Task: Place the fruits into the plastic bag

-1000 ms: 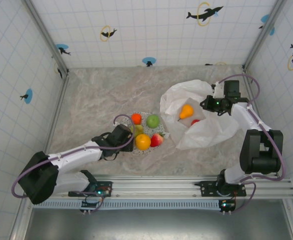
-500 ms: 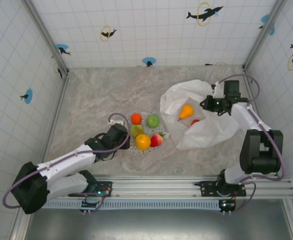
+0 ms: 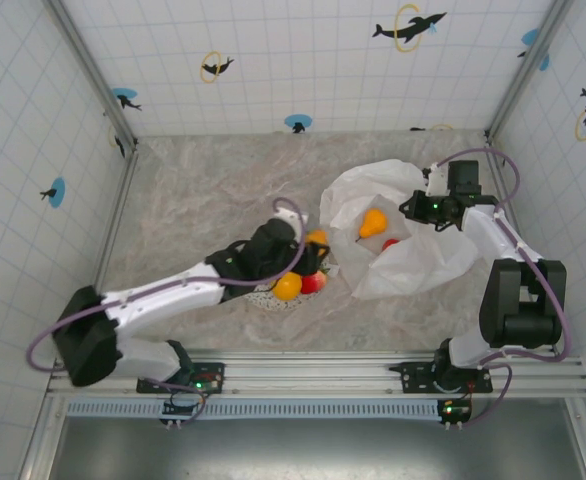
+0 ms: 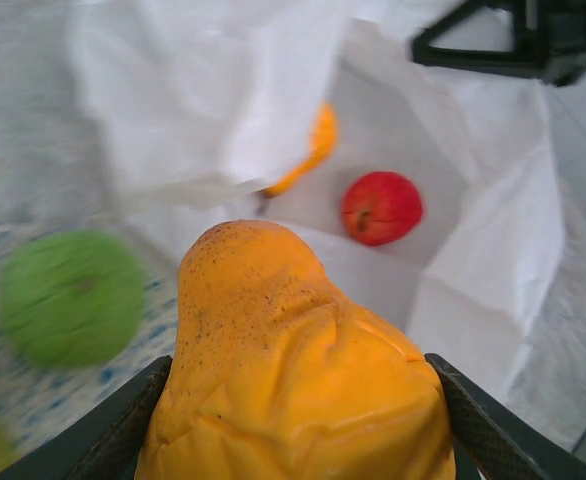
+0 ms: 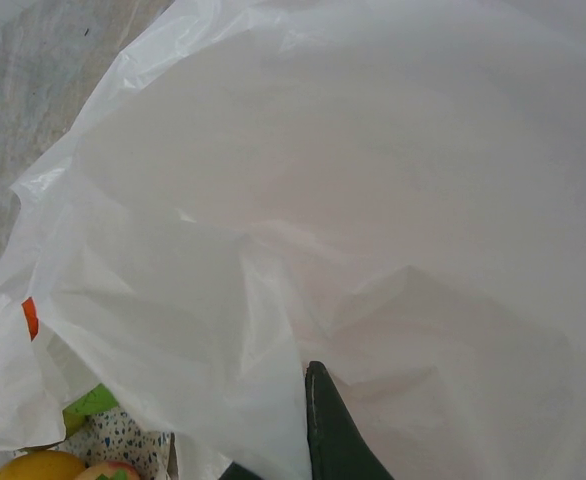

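From above, the left gripper [image 3: 310, 245] hangs over the far side of the plate [image 3: 268, 294], clamped on a lumpy orange fruit [image 3: 317, 238] just short of the plastic bag [image 3: 413, 265]. A yellow pear [image 3: 373, 222] and a red fruit [image 3: 390, 243] lie in the bag already. An orange [image 3: 287, 287] and a red-and-yellow fruit [image 3: 314, 282] wait on the plate. The right gripper [image 3: 420, 208] is at the bag's far edge, closed on the plastic.

At the left wrist, the orange fruit [image 4: 293, 340] sits wedged between both fingers [image 4: 113, 435]. A green fruit [image 4: 70, 297] is blurred to one side. A loose fold of the bag [image 4: 203, 100] droops ahead, half hiding the pear [image 4: 320, 140] — the red fruit [image 4: 381, 207] lies past it.

At the right wrist, a dark finger [image 5: 333, 430] presses into white plastic [image 5: 393, 200], with the plate [image 5: 123, 435] below.

That drooping fold is my worry: the fruit could snag it, or an early release could roll the fruit back out. A hard push might also tug the thin plastic free of the right fingers.
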Action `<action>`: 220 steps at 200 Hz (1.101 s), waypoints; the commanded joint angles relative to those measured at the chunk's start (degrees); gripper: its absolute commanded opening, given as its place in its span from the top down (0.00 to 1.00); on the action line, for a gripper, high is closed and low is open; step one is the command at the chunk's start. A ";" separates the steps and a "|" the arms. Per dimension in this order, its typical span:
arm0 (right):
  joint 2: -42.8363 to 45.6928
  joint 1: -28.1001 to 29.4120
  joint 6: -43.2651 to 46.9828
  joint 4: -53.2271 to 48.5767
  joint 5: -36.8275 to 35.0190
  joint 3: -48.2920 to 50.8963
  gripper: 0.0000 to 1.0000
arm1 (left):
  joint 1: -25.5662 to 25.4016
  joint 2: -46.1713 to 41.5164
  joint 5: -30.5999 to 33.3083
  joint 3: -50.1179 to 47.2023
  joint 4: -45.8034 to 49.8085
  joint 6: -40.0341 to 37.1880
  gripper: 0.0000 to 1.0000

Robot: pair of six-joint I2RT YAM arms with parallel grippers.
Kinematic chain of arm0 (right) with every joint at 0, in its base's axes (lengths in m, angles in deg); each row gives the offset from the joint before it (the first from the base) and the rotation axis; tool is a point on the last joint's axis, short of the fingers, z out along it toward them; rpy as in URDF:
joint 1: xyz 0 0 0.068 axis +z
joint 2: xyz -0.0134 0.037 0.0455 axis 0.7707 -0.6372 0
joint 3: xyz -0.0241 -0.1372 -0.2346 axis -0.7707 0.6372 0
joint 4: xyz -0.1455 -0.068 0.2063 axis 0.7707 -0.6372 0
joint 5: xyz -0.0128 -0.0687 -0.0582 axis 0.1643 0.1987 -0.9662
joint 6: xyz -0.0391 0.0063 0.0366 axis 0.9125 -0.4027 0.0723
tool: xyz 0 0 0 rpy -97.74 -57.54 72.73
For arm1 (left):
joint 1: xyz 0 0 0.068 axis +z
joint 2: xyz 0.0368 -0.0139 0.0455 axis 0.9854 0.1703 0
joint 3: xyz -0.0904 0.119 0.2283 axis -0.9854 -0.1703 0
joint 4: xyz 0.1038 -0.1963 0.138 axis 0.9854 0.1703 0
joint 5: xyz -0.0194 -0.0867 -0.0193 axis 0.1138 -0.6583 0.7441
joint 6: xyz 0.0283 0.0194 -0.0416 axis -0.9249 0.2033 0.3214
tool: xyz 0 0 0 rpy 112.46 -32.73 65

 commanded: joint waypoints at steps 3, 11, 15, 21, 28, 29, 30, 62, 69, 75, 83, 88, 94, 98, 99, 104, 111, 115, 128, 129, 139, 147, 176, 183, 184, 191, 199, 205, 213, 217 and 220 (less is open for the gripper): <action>0.12 -0.17 -0.12 1.24 1.02 0.60 1.00 | -0.89 9.51 -5.65 7.08 -3.11 -4.09 0.45; 0.19 -0.26 -0.12 1.19 1.11 0.73 1.00 | -0.85 12.59 -5.80 9.10 -3.64 -4.28 0.45; 0.20 -0.23 -0.12 1.21 1.19 0.74 1.00 | -0.89 14.26 -6.17 10.18 -3.79 -4.59 0.45; 0.14 -0.22 -0.12 1.23 1.29 0.74 1.00 | -0.87 16.56 -6.68 11.80 -3.76 -5.48 0.45; 0.14 -0.26 -0.12 1.20 1.46 0.90 1.00 | -0.84 19.14 -6.69 14.02 -3.26 -5.91 0.45; 0.14 -0.23 -0.12 1.18 1.50 0.90 1.00 | -0.83 19.50 -6.70 14.36 -3.09 -5.97 0.45; 0.14 -0.22 -0.12 1.17 1.53 0.86 1.00 | -0.82 19.90 -6.75 14.71 -2.96 -6.05 0.45; 0.23 -0.06 -0.20 1.29 1.90 1.23 1.00 | -0.87 28.24 -7.68 22.29 -3.65 -8.35 0.45; 0.32 -0.02 -0.21 1.32 1.97 1.28 1.00 | -0.89 29.72 -7.25 23.73 -3.76 -8.68 0.44; 0.32 -0.06 -0.29 1.38 1.99 1.26 1.00 | -0.80 30.86 -6.60 24.81 -4.11 -9.10 0.44; 0.38 0.05 -0.38 1.48 1.97 1.47 1.00 | -0.79 32.25 -5.15 26.29 -4.24 -9.41 0.44; 0.45 0.05 -0.45 1.48 1.99 1.50 1.00 | -0.69 33.15 -4.36 27.30 -4.36 -9.61 0.43; 0.49 0.11 -0.47 1.50 1.99 1.52 1.00 | -0.59 34.02 -3.70 28.26 -5.05 -9.81 0.43; 0.49 0.18 -0.55 1.47 1.99 1.50 1.00 | -0.53 34.58 -3.36 28.81 -5.72 -9.92 0.43; 0.49 0.21 -0.56 1.49 1.99 1.47 1.00 | -0.49 34.74 -3.23 28.96 -5.90 -9.91 0.43; 0.58 0.24 -0.63 1.45 1.91 1.44 1.00 | -0.38 35.46 -2.75 29.53 -6.66 -9.90 0.43; 0.66 0.26 -0.73 1.43 1.83 1.34 1.00 | -0.01 36.43 -2.15 30.23 -8.26 -9.75 0.43; 0.75 0.30 -0.77 1.42 1.82 1.28 1.00 | 0.23 37.02 -2.13 30.67 -8.88 -9.61 0.43; 1.17 0.32 -1.18 1.42 1.64 1.00 1.00 | 0.91 38.84 -2.38 32.47 -10.71 -8.74 0.43; 1.18 0.32 -1.22 1.37 1.60 1.00 1.00 | 0.93 38.97 -2.39 32.55 -10.91 -8.71 0.43; 1.45 0.37 -1.58 1.49 1.40 0.72 1.00 | 1.20 39.98 -2.85 33.11 -13.42 -8.14 0.43; 1.66 0.40 -1.92 1.66 1.21 0.55 1.00 | 1.41 40.85 -3.26 33.40 -15.33 -7.92 0.43; 1.72 1.02 -2.82 1.56 0.35 -0.33 1.00 | 1.42 44.28 -3.13 35.74 -19.61 -8.10 0.42; 1.72 1.28 -3.01 1.52 0.19 -0.53 1.00 | 1.51 44.92 -3.03 35.99 -20.51 -8.19 0.42; 1.72 1.33 -3.06 1.55 0.17 -0.51 1.00 | 1.53 45.00 -3.02 36.03 -20.68 -8.26 0.42; 1.72 1.41 -3.27 1.59 -0.01 -0.67 1.00 | 1.48 45.61 -2.93 36.30 -21.66 -8.31 0.42; 1.81 1.55 -3.61 1.62 -0.12 -0.85 1.00 | 1.60 46.18 -3.14 36.45 -22.86 -8.25 0.42; 1.82 1.63 -3.78 1.76 -0.12 -0.97 1.00 | 1.61 46.60 -3.31 36.53 -23.76 -8.24 0.42; 1.82 1.80 -4.02 1.78 -0.12 -1.10 1.00 | 1.63 47.11 -3.41 36.71 -24.85 -8.17 0.42; 1.93 1.89 -4.07 1.77 -0.20 -1.14 1.00 | 1.65 47.39 -3.52 36.83 -25.29 -8.21 0.42; 1.90 1.93 -4.07 1.83 -0.21 -1.12 1.00 | 1.67 47.56 -3.66 36.92 -25.64 -8.22 0.41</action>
